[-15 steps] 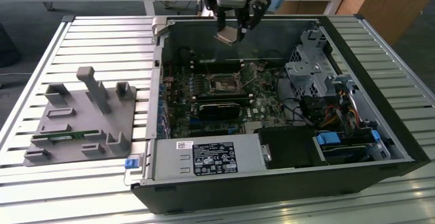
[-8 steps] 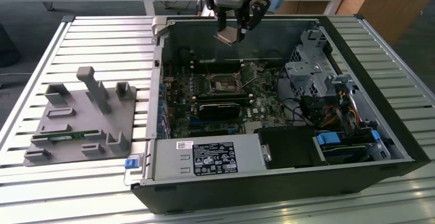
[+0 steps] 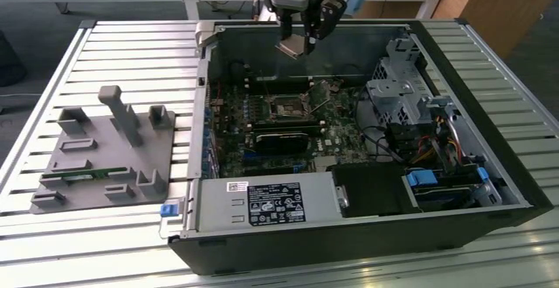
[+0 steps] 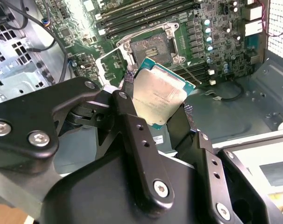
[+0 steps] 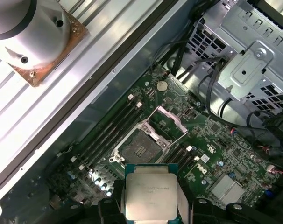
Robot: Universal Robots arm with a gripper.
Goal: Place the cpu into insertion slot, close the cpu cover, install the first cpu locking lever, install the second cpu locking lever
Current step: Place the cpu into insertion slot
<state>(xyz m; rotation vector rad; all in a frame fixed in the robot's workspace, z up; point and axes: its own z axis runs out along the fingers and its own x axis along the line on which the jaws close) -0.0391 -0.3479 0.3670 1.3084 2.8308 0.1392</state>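
My gripper (image 3: 297, 44) is shut on the cpu (image 3: 292, 46), a flat square chip with a silver-grey top, and holds it tilted in the air above the back of the open computer case. In both wrist views the cpu (image 4: 158, 95) (image 5: 150, 196) sits clamped between the two black fingers (image 4: 132, 121). Below it, the insertion slot (image 3: 287, 107) (image 4: 153, 49) (image 5: 136, 150) lies open and empty on the green board. The cpu cover (image 5: 167, 122) (image 4: 109, 63) is swung up beside the slot. A thin locking lever (image 4: 188, 72) sticks out next to the socket.
A black card (image 3: 284, 141) lies just in front of the socket, with long memory slots (image 5: 109, 133) beside it. The silver drive cage (image 3: 402, 95) and cables fill the exterior view's right. The power supply (image 3: 262, 203) is nearest. A grey fixture plate (image 3: 101, 157) stands outside the case.
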